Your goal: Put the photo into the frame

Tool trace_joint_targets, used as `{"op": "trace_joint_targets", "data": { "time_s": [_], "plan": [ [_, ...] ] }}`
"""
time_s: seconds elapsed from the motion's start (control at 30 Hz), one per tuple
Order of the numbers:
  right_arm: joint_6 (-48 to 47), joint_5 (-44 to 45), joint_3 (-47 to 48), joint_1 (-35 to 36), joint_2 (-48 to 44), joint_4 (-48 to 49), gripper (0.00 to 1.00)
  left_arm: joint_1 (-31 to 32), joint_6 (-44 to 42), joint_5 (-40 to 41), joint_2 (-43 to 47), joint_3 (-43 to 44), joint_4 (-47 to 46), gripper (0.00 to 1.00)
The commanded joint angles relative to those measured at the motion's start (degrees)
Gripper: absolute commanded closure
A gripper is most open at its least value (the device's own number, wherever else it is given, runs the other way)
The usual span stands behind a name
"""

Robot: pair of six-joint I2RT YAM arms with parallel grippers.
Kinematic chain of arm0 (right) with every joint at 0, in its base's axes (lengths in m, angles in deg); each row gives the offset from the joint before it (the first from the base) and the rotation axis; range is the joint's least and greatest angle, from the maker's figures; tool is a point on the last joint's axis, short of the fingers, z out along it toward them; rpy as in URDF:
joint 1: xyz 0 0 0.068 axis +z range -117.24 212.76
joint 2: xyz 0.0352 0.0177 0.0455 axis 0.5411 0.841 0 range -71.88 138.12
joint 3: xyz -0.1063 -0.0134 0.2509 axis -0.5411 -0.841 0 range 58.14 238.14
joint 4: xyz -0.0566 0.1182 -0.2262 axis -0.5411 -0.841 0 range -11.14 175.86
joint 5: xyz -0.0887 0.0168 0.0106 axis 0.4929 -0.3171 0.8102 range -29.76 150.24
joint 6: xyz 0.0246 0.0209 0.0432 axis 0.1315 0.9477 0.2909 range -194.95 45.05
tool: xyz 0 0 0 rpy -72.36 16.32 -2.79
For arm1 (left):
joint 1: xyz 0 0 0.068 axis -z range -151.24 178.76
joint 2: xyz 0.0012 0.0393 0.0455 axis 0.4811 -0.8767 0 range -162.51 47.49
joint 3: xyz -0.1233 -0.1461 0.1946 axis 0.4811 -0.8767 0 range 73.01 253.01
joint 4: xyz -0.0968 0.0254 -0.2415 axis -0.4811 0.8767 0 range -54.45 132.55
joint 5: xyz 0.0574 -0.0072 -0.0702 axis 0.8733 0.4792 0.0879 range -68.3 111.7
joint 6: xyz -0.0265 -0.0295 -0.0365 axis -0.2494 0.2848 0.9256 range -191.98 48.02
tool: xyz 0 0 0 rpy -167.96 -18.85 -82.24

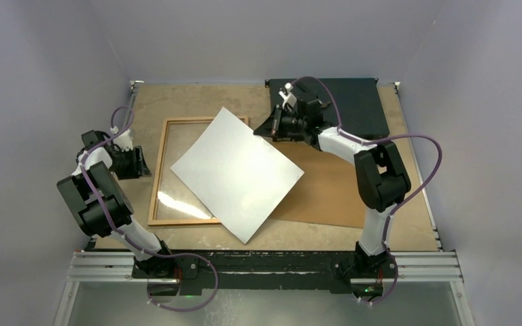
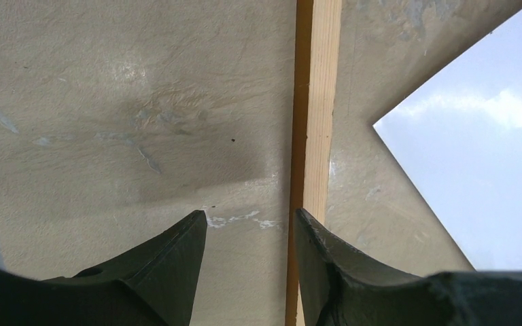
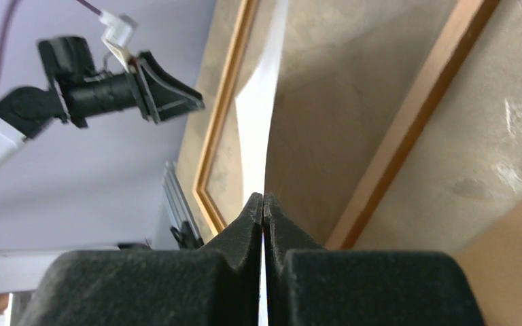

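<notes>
Clamping the photo (image 1: 238, 173) by its upper-right edge in the closed right gripper (image 3: 264, 198) for squaring over the frame (image 1: 158, 170), with the left gripper (image 2: 250, 214) half-open, empty.

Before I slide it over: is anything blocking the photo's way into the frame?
Nothing visible does. Only the photo itself overlaps the opening of the frame; the left gripper is open at the frame's left rail.

Plain white back on the large glossy rectangular photo (image 1: 238, 173), bright and unmarked. The thin wooden frame (image 1: 158, 173) reads orange-brown, with paler raw wood along one face and white glare streaks on its clear pane. There's a flat mid-brown hardboard sheet (image 1: 333, 190), a matte black flat box (image 1: 353, 102), and a mottled beige tabletop (image 1: 177, 102) with whitish scuffs.
</notes>
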Motion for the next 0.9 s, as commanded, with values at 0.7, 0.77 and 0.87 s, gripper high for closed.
{"op": "trace_joint_targets", "data": {
  "time_s": [0.7,0.77,0.87],
  "plan": [
    [1.44,-6.63,-12.49,2.87,-8.55,6.49,0.46,0.58,-0.37,-1.16,1.77,-0.82,-1.76,0.52],
    [1.16,-8.72,-13.52,3.02,-8.55,7.27,0.43,0.58,-0.37,-1.20,1.71,-0.61,-1.70,0.52],
    [-0.02,-12.95,-13.01,3.39,-7.11,7.10,0.43,0.58,-0.36,-1.16,1.78,-0.08,-1.43,0.53]
  ]
}}
